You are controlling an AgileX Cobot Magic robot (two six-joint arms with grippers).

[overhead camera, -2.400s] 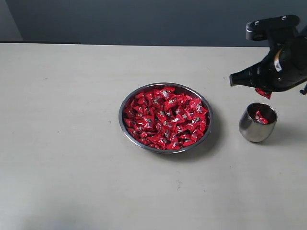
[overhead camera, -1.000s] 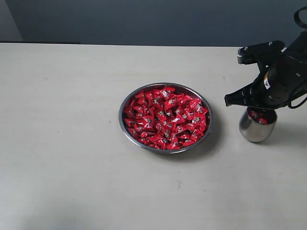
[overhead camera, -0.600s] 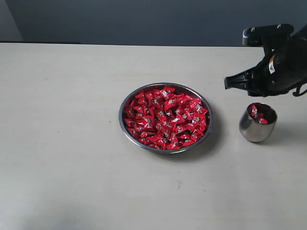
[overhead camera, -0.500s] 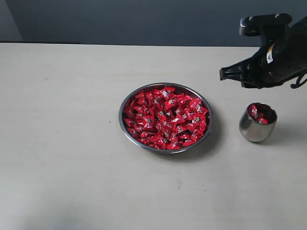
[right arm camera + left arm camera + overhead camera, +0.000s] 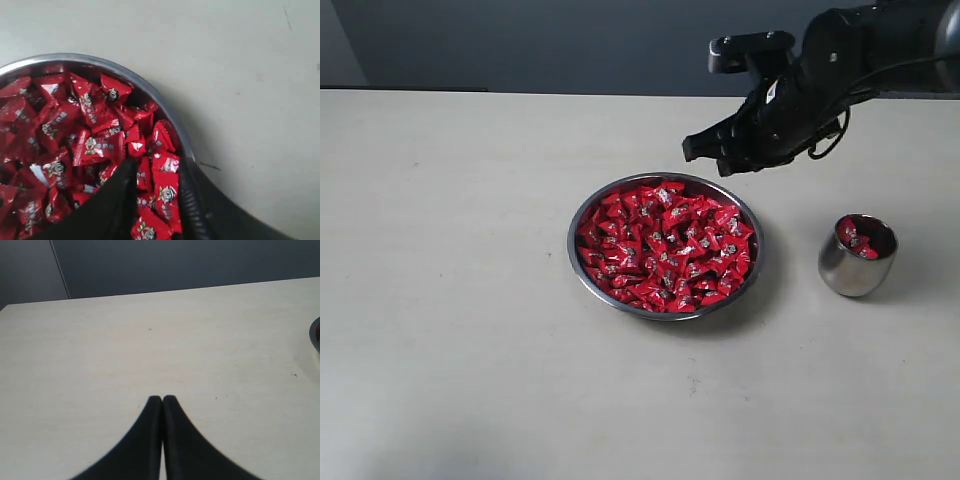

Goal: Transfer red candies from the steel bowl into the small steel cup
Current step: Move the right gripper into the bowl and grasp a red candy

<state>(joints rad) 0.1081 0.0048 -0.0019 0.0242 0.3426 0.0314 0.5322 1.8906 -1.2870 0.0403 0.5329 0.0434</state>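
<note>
Back from the small steel cup (image 5: pixel 855 270), the empty right hand (image 5: pixel 712 155), jaws apart, hovers over the wide steel bowl (image 5: pixel 571 245), due to dip for red wrapped candies (image 5: pixel 665 245).

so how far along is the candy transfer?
Done: a few red candies lie in the small steel cup. In hand: right gripper hovers open, apparently empty, over the edge of the steel bowl. To do: that bowl is heaped full, so nearly everything.
</note>
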